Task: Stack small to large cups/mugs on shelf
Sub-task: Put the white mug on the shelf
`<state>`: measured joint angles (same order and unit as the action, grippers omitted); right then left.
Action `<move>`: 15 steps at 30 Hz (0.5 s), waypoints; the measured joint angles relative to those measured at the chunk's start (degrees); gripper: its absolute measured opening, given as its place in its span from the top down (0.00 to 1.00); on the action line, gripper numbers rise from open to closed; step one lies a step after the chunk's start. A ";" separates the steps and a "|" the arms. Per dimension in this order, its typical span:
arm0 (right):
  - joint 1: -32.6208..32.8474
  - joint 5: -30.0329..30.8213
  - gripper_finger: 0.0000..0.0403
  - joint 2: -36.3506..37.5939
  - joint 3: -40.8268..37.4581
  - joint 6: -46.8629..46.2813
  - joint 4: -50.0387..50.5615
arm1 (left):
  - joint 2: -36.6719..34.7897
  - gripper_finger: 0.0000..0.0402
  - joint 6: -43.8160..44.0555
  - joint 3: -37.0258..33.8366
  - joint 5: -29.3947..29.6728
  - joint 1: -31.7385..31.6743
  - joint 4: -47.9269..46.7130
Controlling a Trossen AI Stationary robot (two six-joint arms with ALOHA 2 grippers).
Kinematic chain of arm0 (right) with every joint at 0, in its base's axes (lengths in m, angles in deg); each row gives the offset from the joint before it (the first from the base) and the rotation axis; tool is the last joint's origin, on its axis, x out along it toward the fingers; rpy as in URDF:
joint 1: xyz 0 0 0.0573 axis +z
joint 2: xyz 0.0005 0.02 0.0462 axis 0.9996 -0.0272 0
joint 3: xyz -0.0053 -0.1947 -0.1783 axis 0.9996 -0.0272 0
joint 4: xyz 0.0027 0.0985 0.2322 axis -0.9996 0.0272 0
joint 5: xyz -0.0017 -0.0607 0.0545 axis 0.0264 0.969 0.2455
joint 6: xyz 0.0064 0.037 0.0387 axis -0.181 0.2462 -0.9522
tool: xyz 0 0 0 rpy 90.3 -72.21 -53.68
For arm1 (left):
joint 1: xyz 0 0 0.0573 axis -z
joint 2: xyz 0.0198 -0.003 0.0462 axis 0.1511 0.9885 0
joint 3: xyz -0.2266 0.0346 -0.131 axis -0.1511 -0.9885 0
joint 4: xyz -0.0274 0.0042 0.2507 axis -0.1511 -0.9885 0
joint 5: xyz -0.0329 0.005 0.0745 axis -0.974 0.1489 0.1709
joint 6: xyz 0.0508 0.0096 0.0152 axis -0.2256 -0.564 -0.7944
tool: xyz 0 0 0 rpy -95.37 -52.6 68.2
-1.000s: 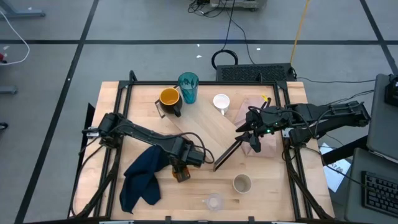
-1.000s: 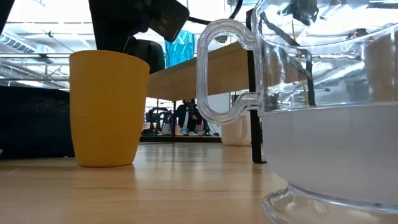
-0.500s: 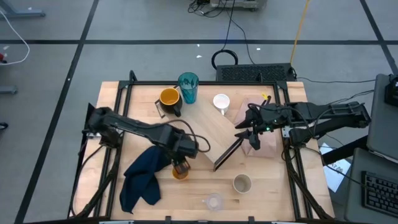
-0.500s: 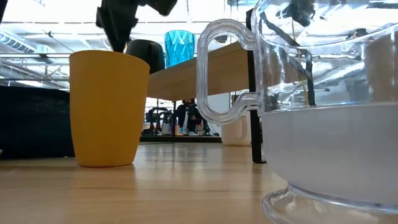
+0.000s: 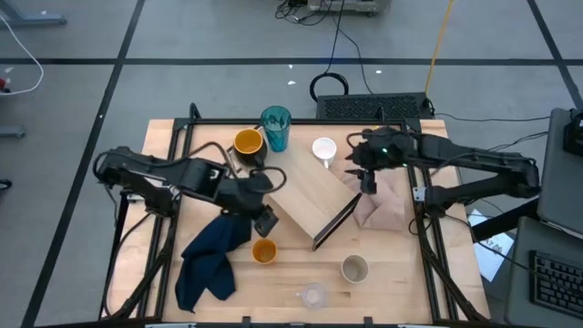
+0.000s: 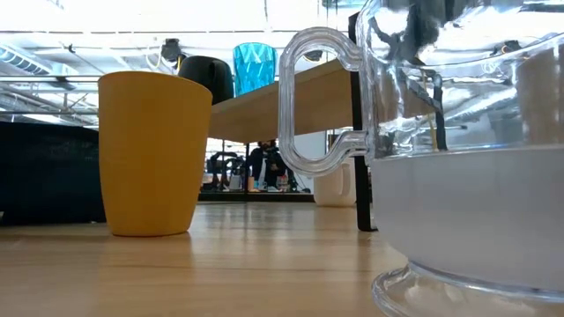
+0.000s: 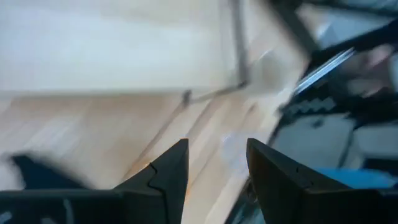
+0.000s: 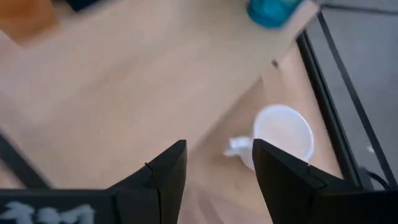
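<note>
Having released the small orange cup (image 5: 264,251), the left gripper (image 5: 268,219) is retreating open-fingered toward twelve o'clock, while the right gripper (image 5: 367,185), fingers apart and empty, is swinging toward the white mug (image 5: 324,149).

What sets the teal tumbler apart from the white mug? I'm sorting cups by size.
The teal tumbler is translucent and has no handle showing; the white mug is opaque with a small handle. The tumbler stands on the shelf; the mug sits on the table beside the shelf's edge. In the high view the tumbler's mouth looks wider. Both stand upright, mouth up.
</note>
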<state>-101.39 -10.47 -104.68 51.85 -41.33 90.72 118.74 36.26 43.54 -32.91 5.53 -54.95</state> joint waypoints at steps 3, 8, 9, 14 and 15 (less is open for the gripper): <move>-2.86 0.01 0.57 -4.29 0.00 3.57 0.14 | -1.03 0.60 0.43 0.00 1.23 0.13 3.65; -7.63 -0.05 0.57 -11.50 1.64 9.27 2.01 | -1.63 0.60 0.30 -0.02 1.33 0.84 8.16; -8.47 -0.02 0.57 -12.75 2.47 10.38 2.94 | -1.72 0.60 0.36 0.00 1.24 0.90 9.27; -11.51 -0.02 0.57 -16.95 7.93 17.81 4.80 | -1.69 0.60 -0.45 0.00 1.34 1.40 11.74; -11.90 -0.02 0.57 -17.54 8.96 19.73 4.67 | -1.70 0.60 -0.74 0.00 1.35 1.52 11.78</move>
<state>-113.29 -10.48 -122.22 60.81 -21.60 95.39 117.03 35.52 43.54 -31.55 7.05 -43.17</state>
